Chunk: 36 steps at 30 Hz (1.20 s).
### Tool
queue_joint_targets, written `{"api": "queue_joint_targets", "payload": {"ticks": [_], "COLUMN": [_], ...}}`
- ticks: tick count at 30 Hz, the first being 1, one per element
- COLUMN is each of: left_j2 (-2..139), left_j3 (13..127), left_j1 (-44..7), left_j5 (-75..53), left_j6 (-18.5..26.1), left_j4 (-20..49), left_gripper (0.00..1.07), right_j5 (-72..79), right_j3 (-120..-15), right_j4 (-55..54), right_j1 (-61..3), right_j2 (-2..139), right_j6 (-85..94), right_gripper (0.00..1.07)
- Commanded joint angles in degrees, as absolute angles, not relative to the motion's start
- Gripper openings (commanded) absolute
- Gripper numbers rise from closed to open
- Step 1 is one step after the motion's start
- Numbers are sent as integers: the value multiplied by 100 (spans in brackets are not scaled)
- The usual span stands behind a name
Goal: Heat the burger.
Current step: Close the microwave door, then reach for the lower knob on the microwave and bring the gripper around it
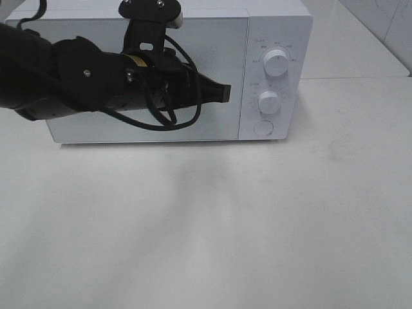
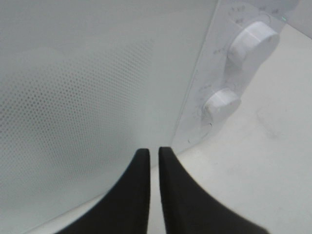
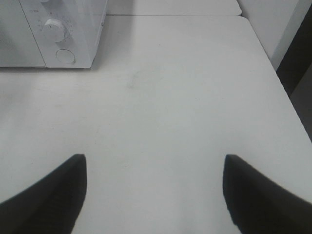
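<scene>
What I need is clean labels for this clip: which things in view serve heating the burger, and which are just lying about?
For the job: microwave, door closed; upper knob; lower knob; round button; left gripper, nearly shut, in front of the door. The burger is not in view.
Just there: table; right gripper, open above it, holding nothing.

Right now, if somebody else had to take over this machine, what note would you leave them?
Left gripper: almost closed, empty, in front of the microwave door, near the knobs.
Right gripper: open, empty, above the table.
Burger: not in view; maybe behind the door, cannot tell.
Done: door is shut.
Left: confirm the burger is inside, then probably set the knobs.
</scene>
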State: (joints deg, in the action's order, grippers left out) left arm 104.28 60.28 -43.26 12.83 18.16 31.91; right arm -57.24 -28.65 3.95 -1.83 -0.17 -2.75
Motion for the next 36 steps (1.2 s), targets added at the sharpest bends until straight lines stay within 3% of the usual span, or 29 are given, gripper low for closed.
{"api": "queue_joint_targets", "payload": {"ticks": [1,2,3,4,5,6,10,17,27,36], "left_j2": [10044,10044,9969,9969,9838,9672,9431,9104,8978,8629], "left_j3": [5741,5741,5661,5661,5563,5489,5443,5443,5443,5443], "left_j1": [-4349,-4349,-4349,-4349,-4349,-4349,-4337,-4337,-4234,-3134], "left_j5": [859,859,819,819,602,258,-367,-2068,-3982,-5071], "left_j6": [1839,1839,1833,1833,1833,1833,1839,1833,1650,1255], "left_j4": [3117,3117,3117,3117,3123,3088,2905,1988,1908,1690], "left_gripper": [55,55,71,71,96,101,101,101,101,101], "right_j5": [-5712,-5712,-5712,-5712,-5712,-5712,-5712,-5712,-5712,-5712], "right_j3": [-2848,-2848,-2848,-2848,-2848,-2848,-2848,-2848,-2848,-2848], "right_j4": [378,378,378,378,378,378,378,378,378,378], "right_j1": [-132,-132,-132,-132,-132,-132,-132,-132,-132,-132], "right_j2": [-183,-183,-183,-183,-183,-183,-183,-183,-183,-183], "right_j6": [-264,-264,-264,-264,-264,-264,-264,-264,-264,-264], "right_gripper": [75,75,75,75,75,75,75,75,75,75]}}
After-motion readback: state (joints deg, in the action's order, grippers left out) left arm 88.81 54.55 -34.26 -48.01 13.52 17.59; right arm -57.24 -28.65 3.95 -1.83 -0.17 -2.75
